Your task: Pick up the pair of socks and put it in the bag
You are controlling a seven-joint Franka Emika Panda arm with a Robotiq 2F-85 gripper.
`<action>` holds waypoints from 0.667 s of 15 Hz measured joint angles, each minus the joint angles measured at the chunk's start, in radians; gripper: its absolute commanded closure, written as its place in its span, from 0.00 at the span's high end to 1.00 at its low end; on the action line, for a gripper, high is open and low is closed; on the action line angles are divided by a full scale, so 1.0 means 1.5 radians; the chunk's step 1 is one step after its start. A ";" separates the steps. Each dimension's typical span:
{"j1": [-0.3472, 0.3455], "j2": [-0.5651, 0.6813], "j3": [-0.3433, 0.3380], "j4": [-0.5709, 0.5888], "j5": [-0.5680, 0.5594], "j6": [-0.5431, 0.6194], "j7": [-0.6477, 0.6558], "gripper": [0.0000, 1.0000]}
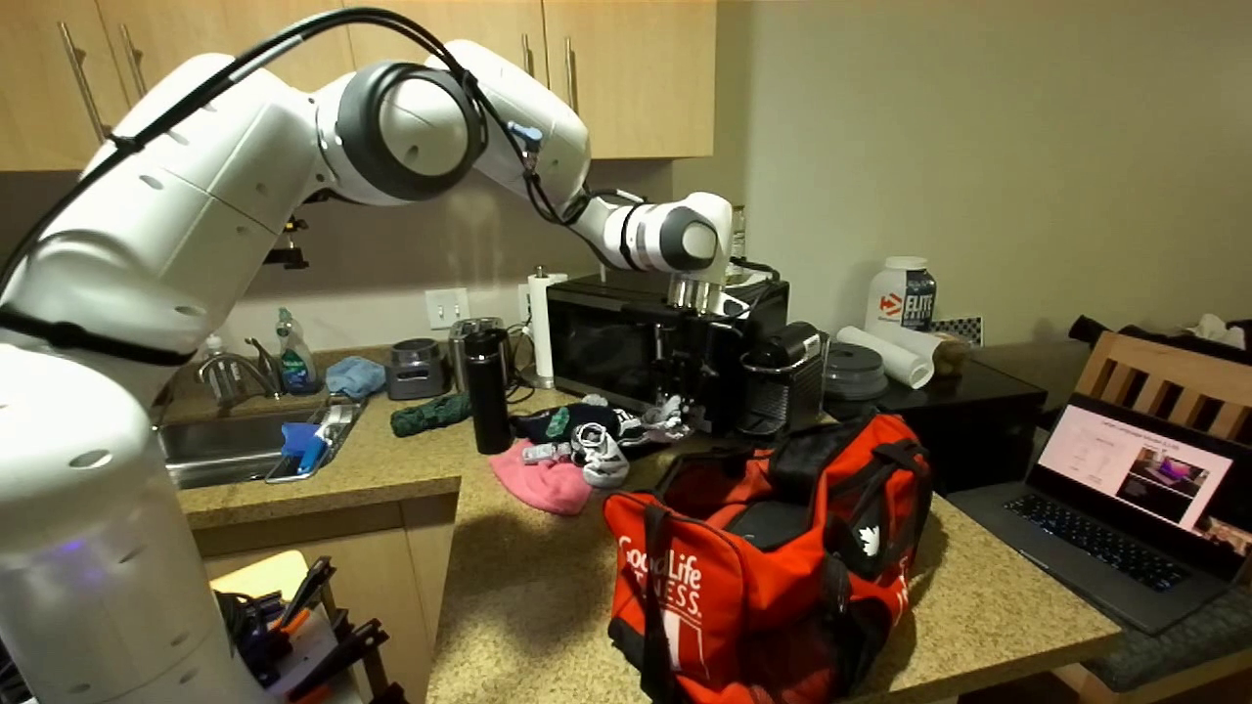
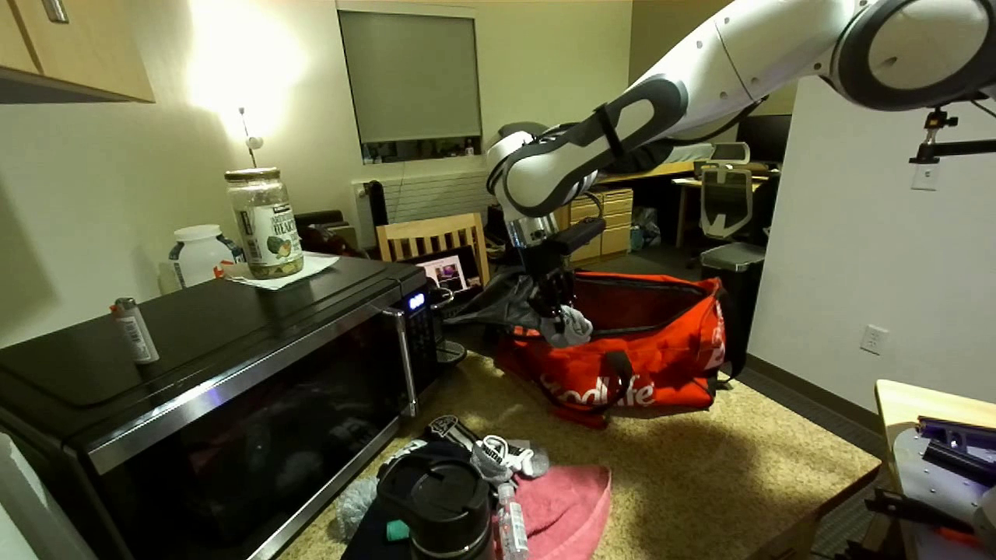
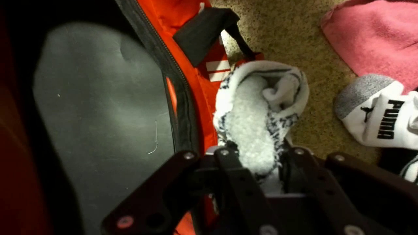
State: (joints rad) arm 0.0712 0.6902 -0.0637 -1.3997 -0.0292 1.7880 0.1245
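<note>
Between the clamped fingers (image 3: 242, 182) of your gripper (image 2: 555, 309), the pair of socks (image 3: 251, 127) is being pinched at one end, its larger part jutting out beyond their grip. Close beside the rim of the red bag (image 2: 673, 355), you are holding this white, dark-flecked bundle above the countertop (image 3: 319, 125). Across the wrist view, the bag's open mouth is lying to the bundle's left, while a pink cloth (image 3: 375, 39) and a Puma sock (image 3: 362, 120) are lying to its right.

The red bag (image 1: 768, 577) reads "GoodLife" and, partly covered, "FITNESS", a grey-and-white sock (image 3: 375, 112) "PUMA", a white tub (image 1: 902, 297) "ELITE".
</note>
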 measured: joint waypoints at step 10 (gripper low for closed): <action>-0.039 0.010 -0.031 0.137 -0.009 -0.109 0.003 0.10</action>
State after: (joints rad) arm 0.0131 0.7056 -0.1103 -1.1946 -0.0422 1.6250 0.1292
